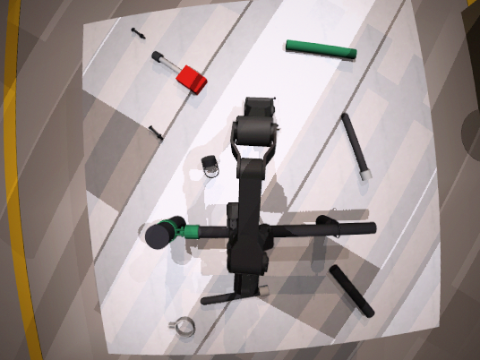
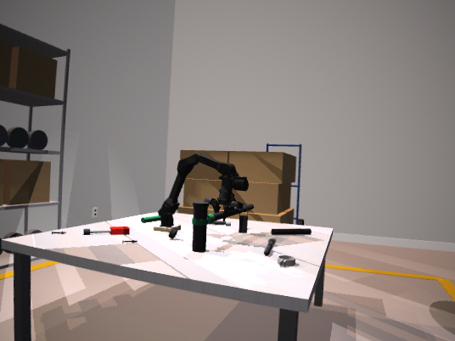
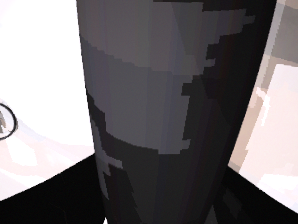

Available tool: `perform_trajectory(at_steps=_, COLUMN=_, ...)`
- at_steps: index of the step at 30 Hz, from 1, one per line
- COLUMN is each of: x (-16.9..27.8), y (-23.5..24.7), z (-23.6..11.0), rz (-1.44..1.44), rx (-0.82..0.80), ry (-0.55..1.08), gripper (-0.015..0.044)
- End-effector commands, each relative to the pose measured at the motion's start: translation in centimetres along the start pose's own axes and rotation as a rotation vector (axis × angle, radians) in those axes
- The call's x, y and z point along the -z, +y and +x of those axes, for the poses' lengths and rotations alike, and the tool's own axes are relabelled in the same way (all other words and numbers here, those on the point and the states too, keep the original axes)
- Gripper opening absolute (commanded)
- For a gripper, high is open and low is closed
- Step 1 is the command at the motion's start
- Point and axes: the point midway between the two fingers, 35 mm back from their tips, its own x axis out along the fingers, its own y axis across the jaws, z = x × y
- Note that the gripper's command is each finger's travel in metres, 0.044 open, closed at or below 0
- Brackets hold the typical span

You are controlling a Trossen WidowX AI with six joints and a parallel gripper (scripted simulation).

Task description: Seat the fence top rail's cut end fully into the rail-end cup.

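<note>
The big black post [image 1: 158, 235] [image 2: 199, 237] stands at the table's front left, with a green brace band [image 1: 170, 221] [image 2: 198, 220] on its upper part, a little below the cap. A green rail-end cup [image 1: 192, 231] [image 2: 210, 218] hangs on the band and points at the rail. The black top rail [image 1: 313, 230] [image 2: 239, 209] [image 3: 180, 110] lies level, passing through the loop cap [image 1: 328, 220] on the small post [image 2: 243, 224]. Its left end meets the cup's mouth; how deep it sits I cannot tell. My gripper [image 1: 247, 233] [image 2: 227, 209] is shut on the rail's middle part.
Loose on the table [image 1: 403, 90] are a green pipe [image 1: 321, 48], a red-headed tool [image 1: 192, 79], a black pipe with a white end [image 1: 355, 145], another black pipe [image 1: 351, 290], a short rod [image 1: 221, 298], a ring clamp [image 1: 183, 327], a small cap [image 1: 209, 165] and two bolts.
</note>
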Motion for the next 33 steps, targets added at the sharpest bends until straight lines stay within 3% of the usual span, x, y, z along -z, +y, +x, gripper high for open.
perform_trajectory(at_steps=1, x=0.0, y=0.0, z=0.0, rz=0.000, rx=0.001, ry=0.000, gripper=0.0000)
perform_trajectory(at_steps=7, x=0.0, y=0.0, z=0.0, rz=0.000, rx=0.001, ry=0.000, gripper=0.0000)
perform_trajectory(at_steps=17, x=-0.1, y=0.0, z=-0.1, rz=0.000, rx=0.001, ry=0.000, gripper=0.0263)
perform_trajectory(at_steps=24, x=-1.3, y=0.0, z=-2.2, rz=0.000, rx=0.000, ry=-0.002, gripper=0.0440)
perform_trajectory(at_steps=33, x=-2.8, y=0.3, z=-4.9, rz=-0.001, rx=-0.001, ry=-0.003, gripper=0.0440)
